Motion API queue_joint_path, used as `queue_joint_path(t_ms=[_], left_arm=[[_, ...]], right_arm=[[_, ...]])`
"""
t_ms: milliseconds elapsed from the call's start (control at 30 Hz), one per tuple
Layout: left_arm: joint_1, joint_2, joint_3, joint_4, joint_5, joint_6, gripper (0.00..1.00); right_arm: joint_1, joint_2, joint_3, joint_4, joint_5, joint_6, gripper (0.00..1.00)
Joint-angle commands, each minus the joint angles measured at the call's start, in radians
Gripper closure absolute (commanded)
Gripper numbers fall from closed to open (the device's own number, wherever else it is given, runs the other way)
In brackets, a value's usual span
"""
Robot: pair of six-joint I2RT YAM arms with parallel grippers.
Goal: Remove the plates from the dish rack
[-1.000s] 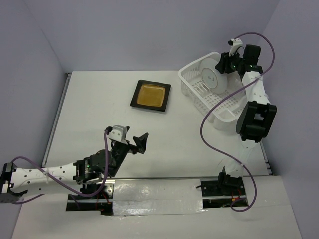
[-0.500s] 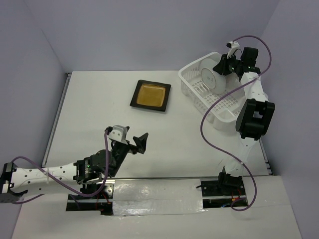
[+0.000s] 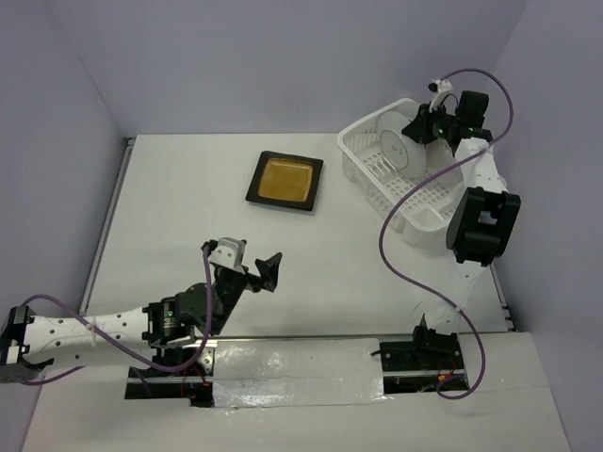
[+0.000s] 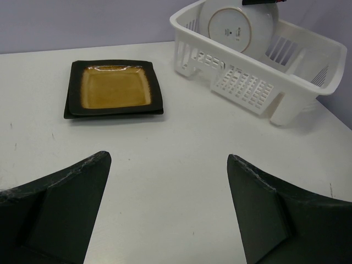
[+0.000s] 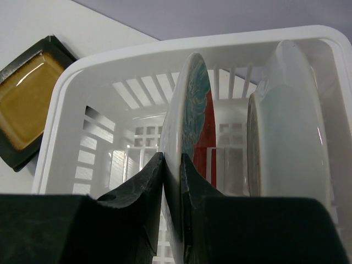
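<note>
The white dish rack (image 3: 419, 202) stands at the back right and holds two upright round plates. My right gripper (image 3: 421, 125) is shut on the top rim of the nearer round plate (image 3: 399, 149). The right wrist view shows both fingers of that gripper (image 5: 172, 165) pinching that plate (image 5: 187, 104), whose face is red and teal. The second round plate (image 5: 286, 132) stands just behind it. The amber square plate (image 3: 285, 181) lies flat on the table left of the rack, apparently on another black square plate. My left gripper (image 3: 254, 268) is open and empty, well above the table.
The left wrist view shows the amber plate (image 4: 114, 87) ahead on the left and the rack (image 4: 247, 91) ahead on the right. The right arm's purple cable (image 3: 386, 240) loops over the rack's near end. Walls close in behind and to the right of the rack.
My right gripper has shifted slightly left and down onto the plate rim, then held still. The left gripper has barely moved.
</note>
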Motion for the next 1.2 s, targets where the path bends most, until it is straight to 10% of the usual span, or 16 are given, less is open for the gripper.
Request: queue_joint_path(t_ms=[0, 1167], left_arm=[[0.002, 0.003, 0.044, 0.049, -0.009, 0.010, 0.01], [0.002, 0.034, 0.052, 0.056, -0.033, 0.027, 0.01]], right_arm=[[-0.005, -0.078, 0.022, 0.078, 0.060, -0.049, 1.00], [-0.014, -0.204, 0.131, 0.176, 0.089, 0.061, 1.00]])
